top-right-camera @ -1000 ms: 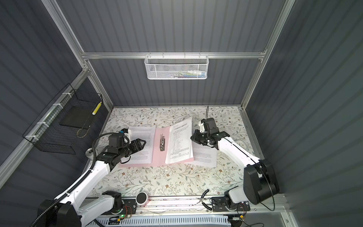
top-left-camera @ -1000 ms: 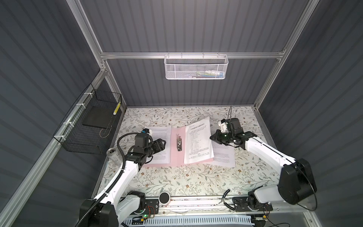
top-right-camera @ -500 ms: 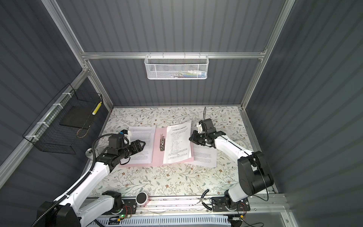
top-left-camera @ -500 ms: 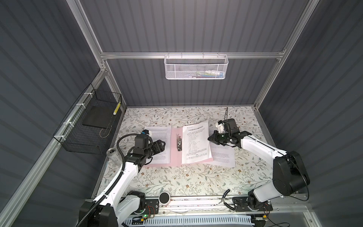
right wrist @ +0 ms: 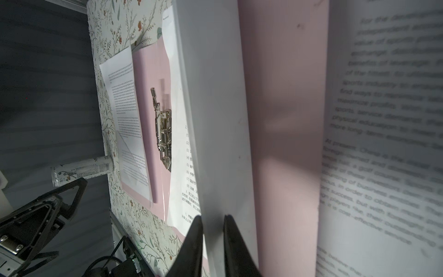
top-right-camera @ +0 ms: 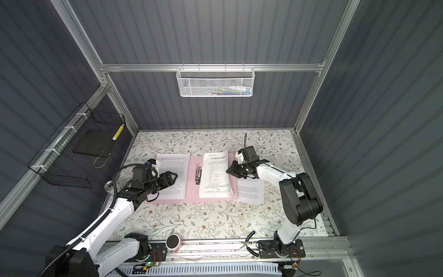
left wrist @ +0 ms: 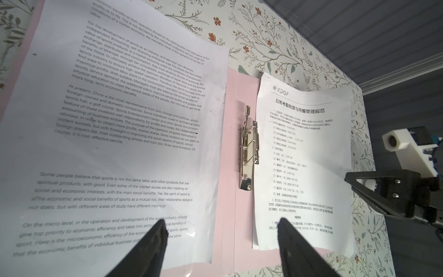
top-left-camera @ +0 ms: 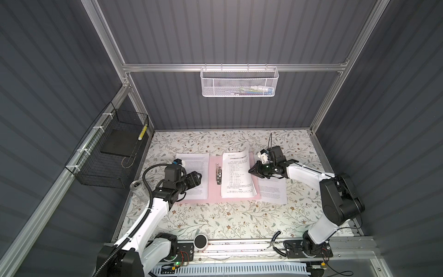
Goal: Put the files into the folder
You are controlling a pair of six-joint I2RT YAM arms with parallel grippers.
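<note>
White files on the pink folder lie beside the barely parted right gripper, hold unclear; left gripper spread.

the folder was pale pink, its clip silver. the files were white with black print. the table cover bore grey-green sprigs and rust-red blossoms on cream. the mesh basket was white, the wire basket black.

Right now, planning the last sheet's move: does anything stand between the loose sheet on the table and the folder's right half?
Only the right pincer, low at the folder's right edge, its arm crossing the loose sheet. The right half already carries a second sheet.
</note>
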